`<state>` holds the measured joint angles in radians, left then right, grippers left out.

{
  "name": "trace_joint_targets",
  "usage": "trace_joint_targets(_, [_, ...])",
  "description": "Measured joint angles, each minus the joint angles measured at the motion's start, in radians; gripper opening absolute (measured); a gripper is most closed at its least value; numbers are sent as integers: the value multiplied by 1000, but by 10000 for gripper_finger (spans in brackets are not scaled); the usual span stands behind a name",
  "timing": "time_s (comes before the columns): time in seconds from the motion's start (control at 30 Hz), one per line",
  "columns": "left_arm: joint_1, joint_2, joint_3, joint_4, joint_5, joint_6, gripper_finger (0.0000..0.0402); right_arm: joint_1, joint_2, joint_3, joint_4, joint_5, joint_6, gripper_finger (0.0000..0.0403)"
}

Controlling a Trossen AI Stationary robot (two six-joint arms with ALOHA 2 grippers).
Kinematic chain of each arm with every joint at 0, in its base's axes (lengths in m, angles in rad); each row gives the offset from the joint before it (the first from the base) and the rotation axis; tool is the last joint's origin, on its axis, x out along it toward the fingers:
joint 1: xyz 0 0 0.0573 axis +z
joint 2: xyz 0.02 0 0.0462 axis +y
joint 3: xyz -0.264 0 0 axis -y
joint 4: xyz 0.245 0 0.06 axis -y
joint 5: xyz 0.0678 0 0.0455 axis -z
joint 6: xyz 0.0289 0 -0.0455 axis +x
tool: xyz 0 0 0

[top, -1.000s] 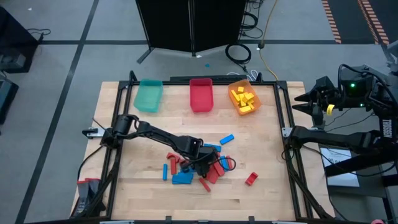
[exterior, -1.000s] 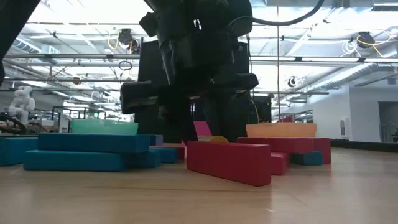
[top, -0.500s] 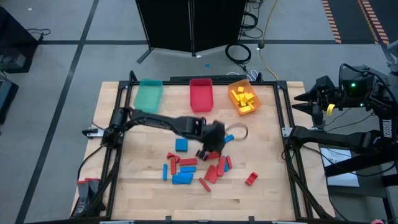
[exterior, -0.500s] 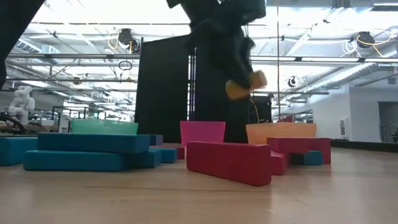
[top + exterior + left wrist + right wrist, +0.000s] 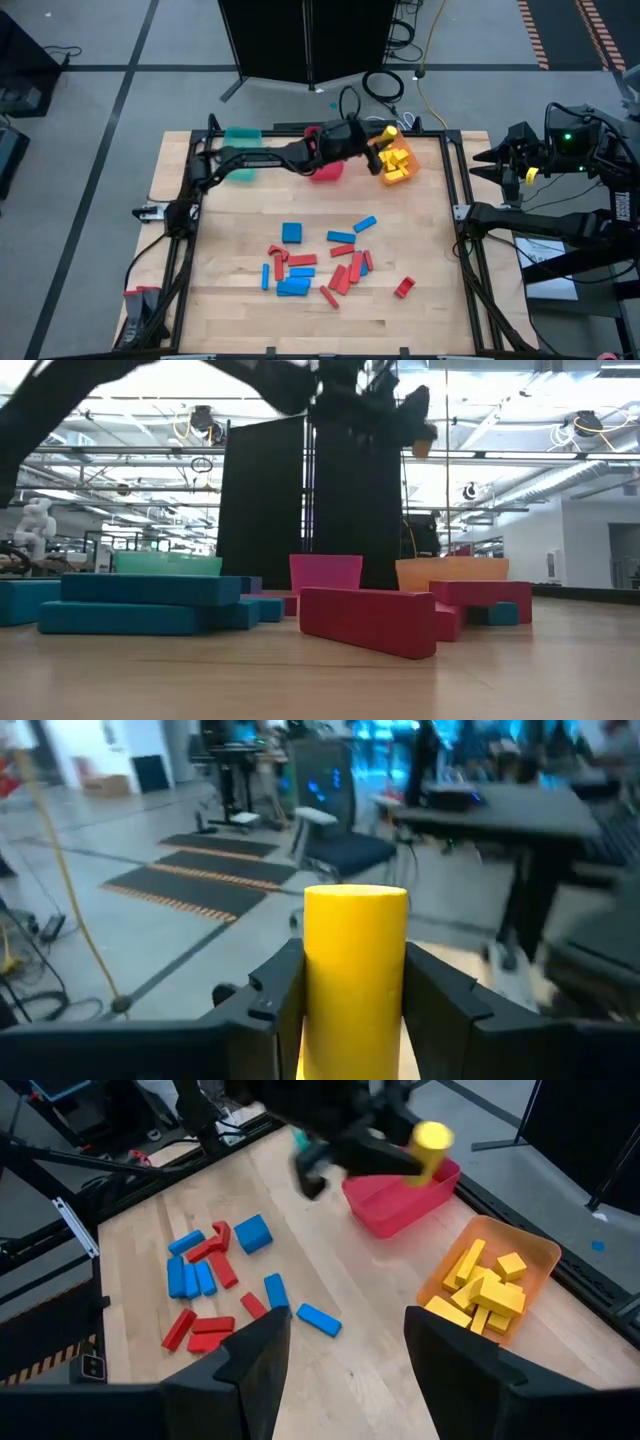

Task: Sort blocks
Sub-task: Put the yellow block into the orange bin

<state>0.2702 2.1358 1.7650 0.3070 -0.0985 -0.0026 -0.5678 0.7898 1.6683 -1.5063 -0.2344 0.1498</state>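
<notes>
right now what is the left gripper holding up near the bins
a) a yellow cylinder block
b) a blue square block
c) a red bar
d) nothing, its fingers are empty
a: the left wrist view shows the left gripper shut on a yellow cylinder block, and the high view places it by the orange bin where the other yellow blocks lie.

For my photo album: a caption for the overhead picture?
Left gripper carries a yellow cylinder block above the orange plastic bin.

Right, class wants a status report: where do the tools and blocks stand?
Left tool shut on yellow block, above orange bin. Right tool open, parked off-table. Red and blue blocks unsorted. Path clear.
</notes>
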Motion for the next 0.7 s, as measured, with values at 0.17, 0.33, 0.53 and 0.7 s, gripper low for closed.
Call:
trace_joint_targets(0.17, [38,107,2,187,-9,-70,132,0,0,0,18,1,-9,196])
trace_joint_targets(0.33, [31,212,73,158,-40,-130,132,0,0,0,20,2,-8,196])
trace_joint_targets(0.53, [24,309,214,23,-120,-197,132,0,0,0,20,2,-3,196])
trace_joint_targets(0.7, [26,377,334,-151,-134,-269,132,0,0,0,20,2,19,196])
